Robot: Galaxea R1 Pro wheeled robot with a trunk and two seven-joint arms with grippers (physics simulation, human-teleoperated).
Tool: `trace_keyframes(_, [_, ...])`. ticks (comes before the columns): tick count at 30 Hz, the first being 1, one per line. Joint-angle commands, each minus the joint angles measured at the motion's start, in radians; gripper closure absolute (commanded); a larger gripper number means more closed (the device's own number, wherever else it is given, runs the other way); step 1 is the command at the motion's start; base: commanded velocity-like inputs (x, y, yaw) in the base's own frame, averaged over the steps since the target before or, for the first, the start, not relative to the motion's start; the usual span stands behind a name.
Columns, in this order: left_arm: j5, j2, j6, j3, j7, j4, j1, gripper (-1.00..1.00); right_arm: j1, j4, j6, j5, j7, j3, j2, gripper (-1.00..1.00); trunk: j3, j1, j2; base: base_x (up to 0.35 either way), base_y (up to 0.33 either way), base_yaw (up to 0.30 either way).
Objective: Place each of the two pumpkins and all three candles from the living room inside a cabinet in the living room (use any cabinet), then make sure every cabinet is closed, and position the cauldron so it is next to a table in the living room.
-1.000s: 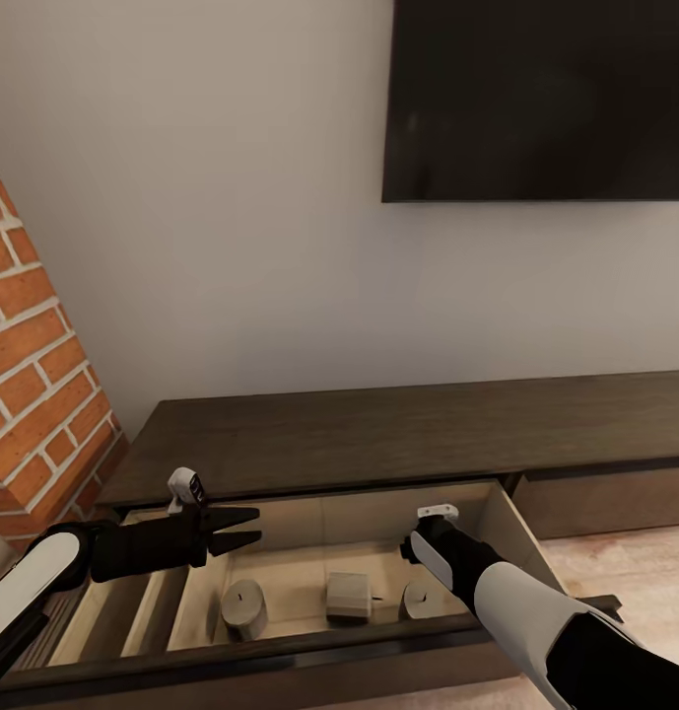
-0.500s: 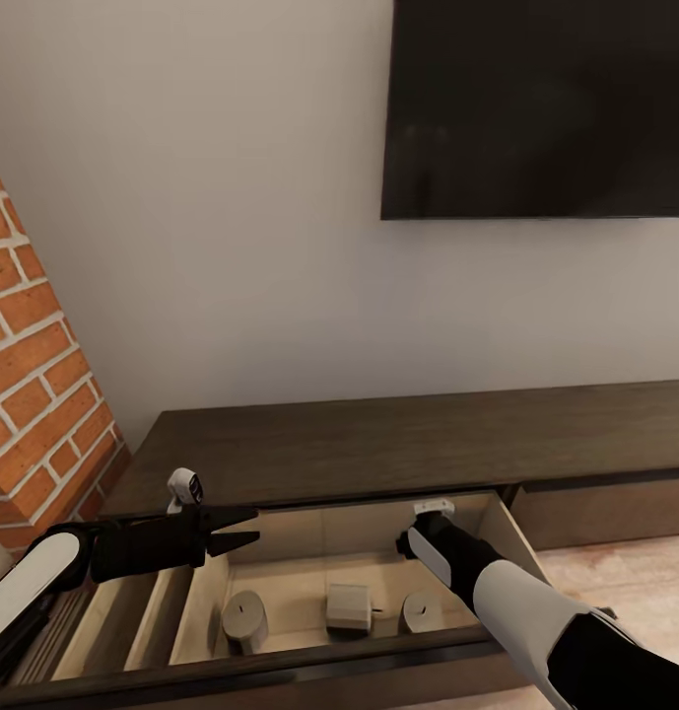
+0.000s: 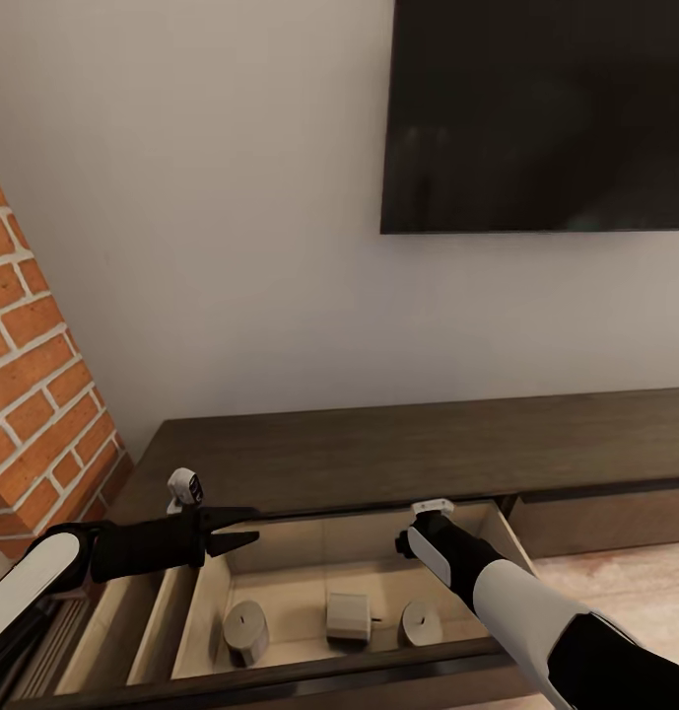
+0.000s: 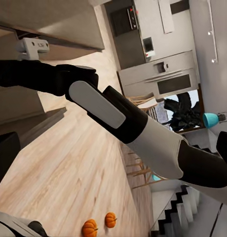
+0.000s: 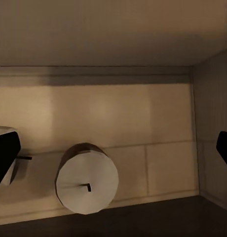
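Three candles [image 3: 349, 617] sit in the cabinet [image 3: 418, 454] drawer. Right gripper [image 5: 113, 148] has lifted clear, jaws apart, empty; left gripper [image 3: 242, 526] spread too. Pumpkins [image 4: 99, 223] remain on the floor.

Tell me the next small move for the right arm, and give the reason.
Probably lift the right gripper up and out of the open cabinet drawer. Its fingers stand wide apart with nothing between them, and all three candles already lie in the drawer. The two pumpkins are on the floor, so that arm is likely needed there next.
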Motion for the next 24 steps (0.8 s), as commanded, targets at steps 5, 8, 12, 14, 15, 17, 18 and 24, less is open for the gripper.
trace_keyframes(5, [-0.007,0.001,0.0,-0.001,-0.009,0.001,-0.001,-1.0,-0.001,-0.001,0.002,-0.011,-0.008,0.008,-0.001,-1.0,0.015,-0.019,0.035,0.0,0.0,0.0])
trace_keyframes(8, [-0.008,0.001,0.0,-0.001,-0.009,0.001,-0.001,-1.0,-0.001,-0.001,0.001,-0.011,-0.008,0.008,-0.001,-1.0,0.024,-0.031,0.056,-0.027,0.0,0.0])
trace_keyframes(12, [-0.008,0.001,0.0,-0.001,-0.009,0.001,-0.001,-1.0,-0.001,-0.001,0.0,-0.011,-0.008,0.008,-0.001,-1.0,0.037,-0.046,0.084,-0.208,0.0,0.0])
trace_keyframes(14, [-0.008,0.001,0.0,-0.001,-0.009,0.001,-0.001,-1.0,-0.001,-0.001,0.0,-0.011,-0.008,0.008,-0.001,-1.0,0.043,-0.054,0.098,-0.165,0.0,0.0])
trace_keyframes(15, [-0.008,0.001,0.0,-0.001,-0.009,0.001,-0.001,-1.0,-0.001,-0.001,0.0,-0.011,-0.008,0.008,-0.001,-1.0,0.046,-0.058,0.105,-0.083,0.0,0.0])
trace_keyframes(17, [-0.008,0.001,0.0,-0.001,-0.009,0.001,-0.001,-1.0,-0.001,-0.001,0.0,-0.011,-0.008,0.008,-0.001,-1.0,0.052,-0.065,0.119,-0.043,0.0,0.0])
trace_keyframes(18, [-0.008,0.001,0.0,-0.001,-0.009,0.001,-0.001,-1.0,-0.001,0.0,0.002,-0.011,-0.008,0.008,0.0,-1.0,0.056,-0.069,0.126,-0.007,0.0,0.0])
trace_keyframes(24, [-0.008,0.001,0.0,-0.001,-0.009,0.001,-0.001,-1.0,-0.001,-0.001,-0.003,-0.011,-0.008,0.008,0.0,-1.0,0.074,-0.092,0.168,-0.002,0.0,0.0])
